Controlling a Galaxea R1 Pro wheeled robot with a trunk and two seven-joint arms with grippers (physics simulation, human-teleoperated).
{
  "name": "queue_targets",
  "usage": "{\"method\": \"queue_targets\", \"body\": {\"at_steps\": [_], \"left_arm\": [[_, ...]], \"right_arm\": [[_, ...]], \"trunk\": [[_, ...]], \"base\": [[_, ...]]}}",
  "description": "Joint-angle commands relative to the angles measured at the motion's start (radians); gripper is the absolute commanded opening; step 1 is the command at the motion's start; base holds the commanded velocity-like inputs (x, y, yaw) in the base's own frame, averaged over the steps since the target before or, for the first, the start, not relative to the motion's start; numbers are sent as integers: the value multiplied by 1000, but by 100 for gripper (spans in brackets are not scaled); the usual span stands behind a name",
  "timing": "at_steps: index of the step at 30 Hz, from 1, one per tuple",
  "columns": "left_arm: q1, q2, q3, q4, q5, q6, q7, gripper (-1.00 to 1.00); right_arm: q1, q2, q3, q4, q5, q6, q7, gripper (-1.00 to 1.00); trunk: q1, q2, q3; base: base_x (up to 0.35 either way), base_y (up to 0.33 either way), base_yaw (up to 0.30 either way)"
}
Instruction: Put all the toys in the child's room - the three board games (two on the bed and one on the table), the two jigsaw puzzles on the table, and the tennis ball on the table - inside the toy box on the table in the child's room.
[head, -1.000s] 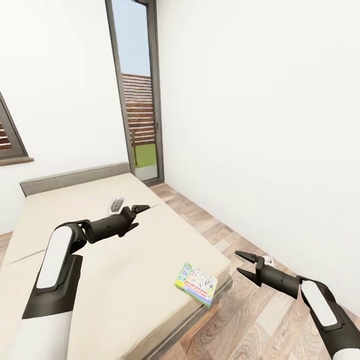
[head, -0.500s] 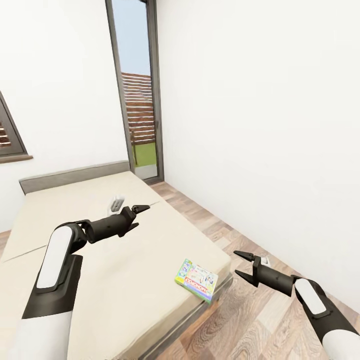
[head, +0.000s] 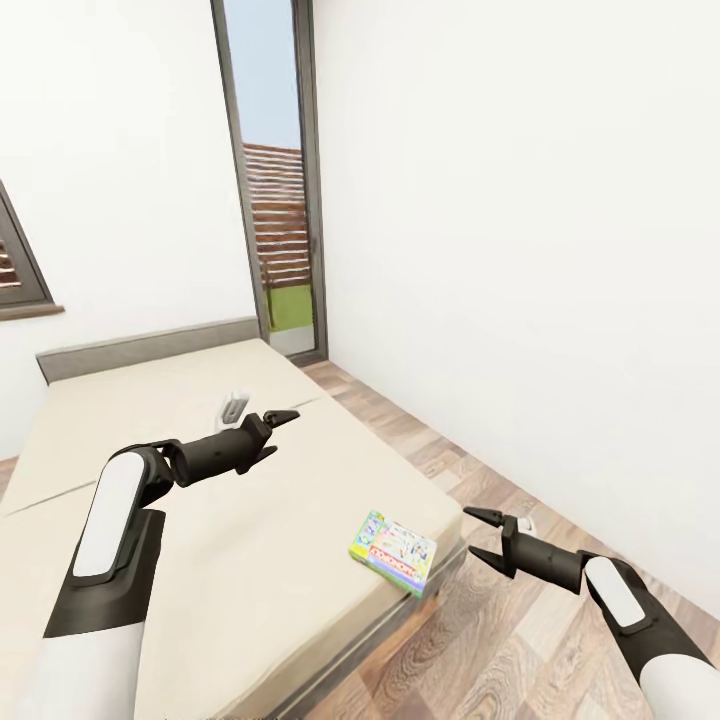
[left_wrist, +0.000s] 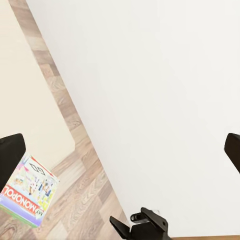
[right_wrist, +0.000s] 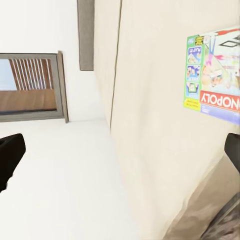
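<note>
Left gripper (head: 282, 417): hovers over the bed (head: 150, 500), jaws parted, holding nothing.
Second box (head: 233, 407): none visible on the mattress; the small pale item is part of the left arm.
Monopoly game (head: 394, 551): lies flat at the bed's near corner, close to the edge.
Right gripper (head: 485, 535): open and empty above the wood floor (head: 480, 640), just beside the game.
Risk: a sideways nudge could likely push the box off the edge.
Obstruction: none apparent; white wall (head: 520, 250) stands close on the right.
</note>
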Motion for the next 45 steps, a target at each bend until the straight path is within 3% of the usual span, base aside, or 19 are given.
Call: {"method": "queue_targets", "body": {"at_steps": [1, 45], "left_arm": [[-1, -1, 2, -1, 10, 4, 10, 100], [-1, -1, 2, 0, 9, 4, 10, 100]], "right_arm": [[-1, 0, -3, 2, 8, 5, 7, 100], [-23, -10, -5, -25, 19, 5, 7, 100]], "trunk": [[4, -8, -4], [172, -316, -142]], "base": [[0, 0, 0], [0, 0, 0]]}}
